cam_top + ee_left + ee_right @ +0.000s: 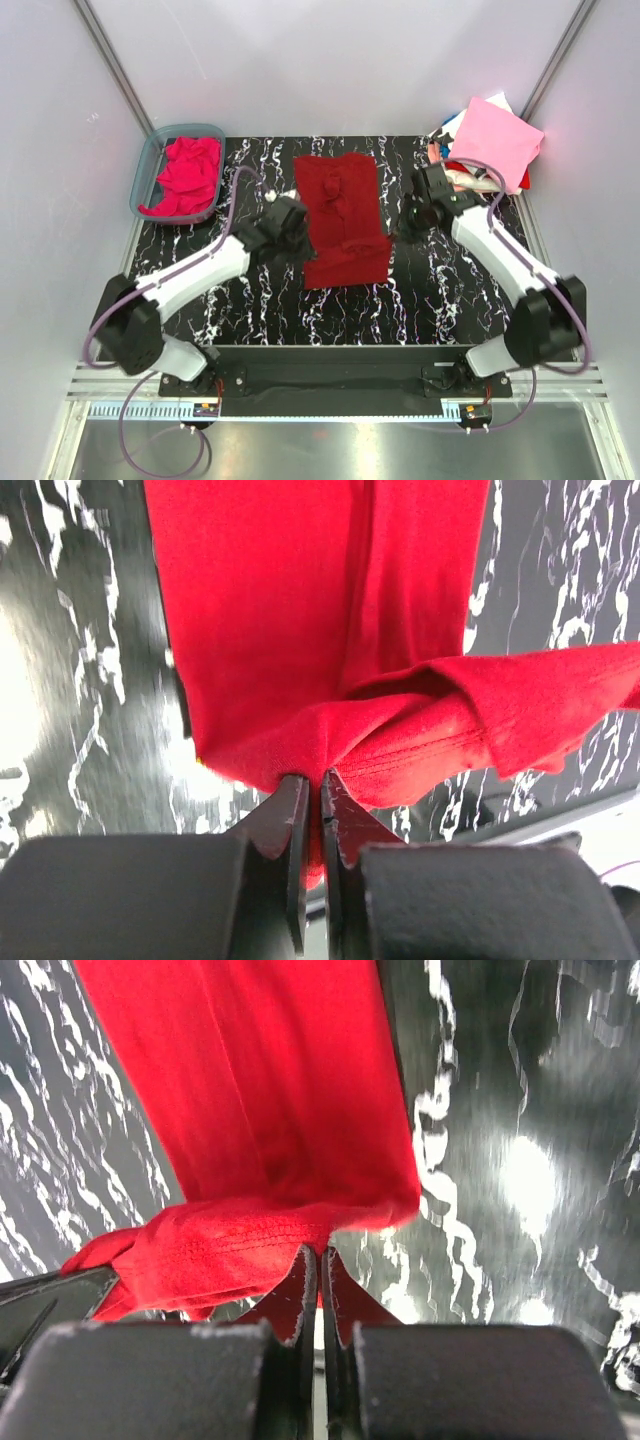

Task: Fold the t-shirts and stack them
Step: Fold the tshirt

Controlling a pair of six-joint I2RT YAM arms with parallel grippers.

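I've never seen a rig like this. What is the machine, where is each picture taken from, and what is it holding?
Two robot arms are bolted at the near edge of a black marbled table, each ending in a two-finger gripper. The wide picture looks down from above and behind them; the two close-ups come from wrist cameras. A dark red t-shirt lies in the middle. A plastic tub at far left holds a crumpled magenta t-shirt; a stack of folded t-shirts sits at far right. The left gripper is shut on the red shirt's left edge; the right gripper is shut at its right edge, apparently pinching it too.
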